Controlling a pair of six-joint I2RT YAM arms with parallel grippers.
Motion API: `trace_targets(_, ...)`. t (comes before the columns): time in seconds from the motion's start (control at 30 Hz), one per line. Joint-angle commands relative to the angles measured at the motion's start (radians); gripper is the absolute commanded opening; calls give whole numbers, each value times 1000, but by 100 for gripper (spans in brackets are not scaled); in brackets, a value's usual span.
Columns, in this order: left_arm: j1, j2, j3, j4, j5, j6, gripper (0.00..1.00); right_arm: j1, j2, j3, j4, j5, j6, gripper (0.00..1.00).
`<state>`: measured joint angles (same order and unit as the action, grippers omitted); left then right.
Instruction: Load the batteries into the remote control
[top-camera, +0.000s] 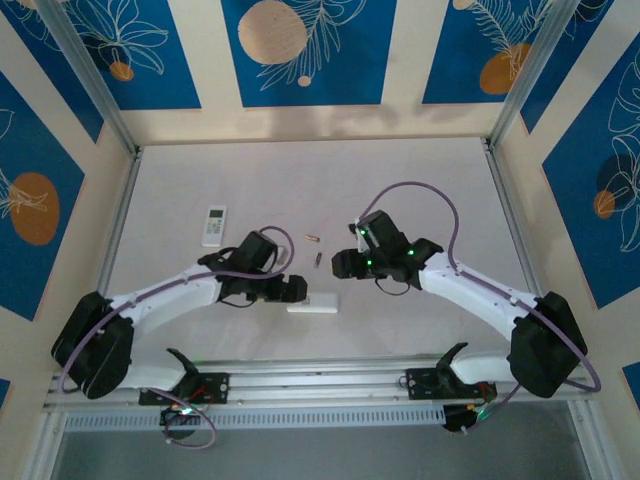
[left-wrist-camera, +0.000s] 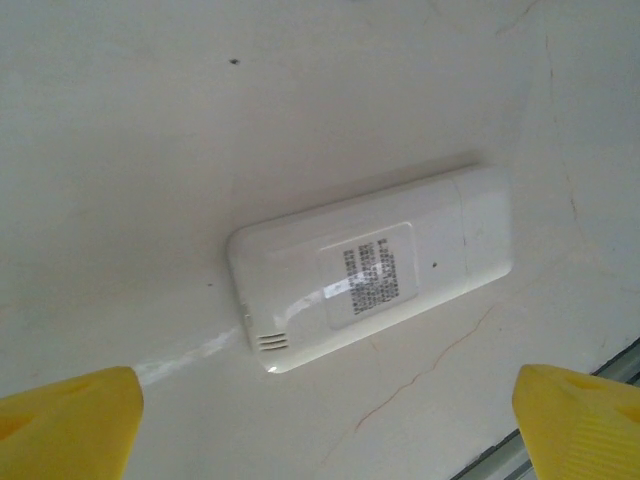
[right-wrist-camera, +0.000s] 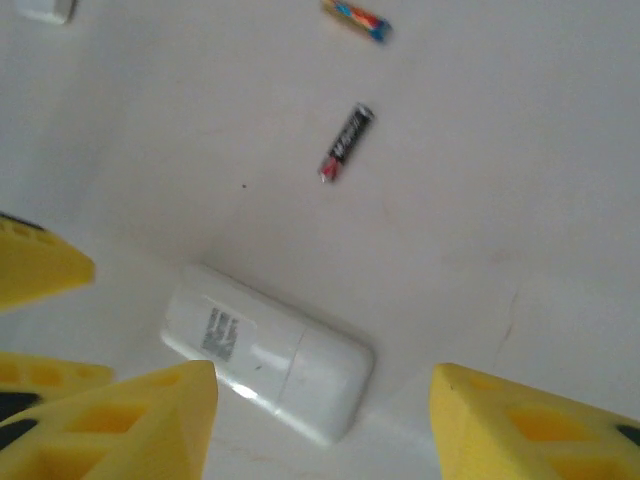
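Left jaws gape wide, right jaws part open, both empty, near the face-down remote (left-wrist-camera: 370, 270) and 2 batteries (right-wrist-camera: 345, 142).

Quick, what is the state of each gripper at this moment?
Left gripper: open, holding nothing.
Right gripper: part open, holding nothing.

Both arms bent inward, left jaws wide, right part open.
My left gripper (top-camera: 292, 290) and right gripper (top-camera: 343, 263) hang low near the table's (top-camera: 420, 180) middle, facing each other, close but apart; their yellow fingers (left-wrist-camera: 65, 425) stand spread.
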<state>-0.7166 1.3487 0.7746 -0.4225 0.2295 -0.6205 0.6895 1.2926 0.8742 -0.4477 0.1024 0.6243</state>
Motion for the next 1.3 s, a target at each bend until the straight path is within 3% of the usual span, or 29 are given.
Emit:
trace_targets(0.0,-32,48,35,-34,-49,-38,89,53,53,-14,-132,-64,313,58)
trace_targets(0.37,-58,171,57,-5,-30,-48,75,161,361,172,-252,71,260,52)
trace_targets(0.77,-57,263,64,-5,-28,-36,59,181,461,164,-252,89,263,45)
trace_targets(1.03,-57,282,20,-19,-117,-63,46,115,432,76,-267,92,282,36)
trace_targets(1.17,-53,269,1,-24,-151,-74,42,27,332,-5,-291,124,275,33)
trace_targets(1.27,-54,265,-3,-7,-133,-78,41,-32,244,-53,-249,76,239,33)
